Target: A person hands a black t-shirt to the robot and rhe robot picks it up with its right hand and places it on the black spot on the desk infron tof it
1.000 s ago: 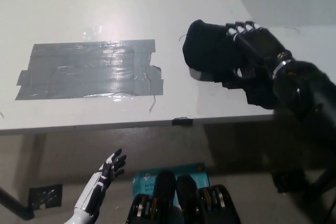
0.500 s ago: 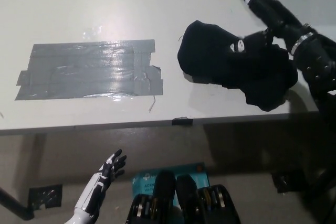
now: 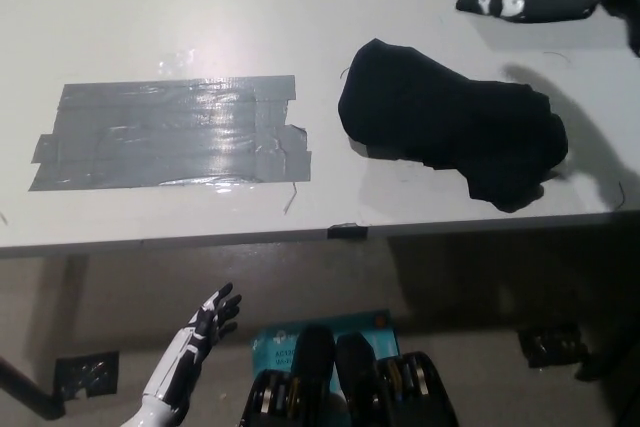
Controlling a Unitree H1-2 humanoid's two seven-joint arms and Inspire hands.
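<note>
The black t-shirt lies bundled on the white desk, right of centre and near the front edge. My black right hand hovers above the desk's far right corner, well clear of the shirt, stretched out flat and holding nothing. A patch of grey shiny tape covers the desk's left part; a strip of bare desk separates it from the shirt. My white left hand rests below the desk's front edge at lower left, fingers spread and empty.
A small black clip sits on the desk's front edge. On the floor beneath are a blue packet, a dark plate at left and another dark object at right.
My right hand has let go of the shirt and pulled up and away to the far right. The shirt stays on the desk, slightly spread. The left hand has not moved.
</note>
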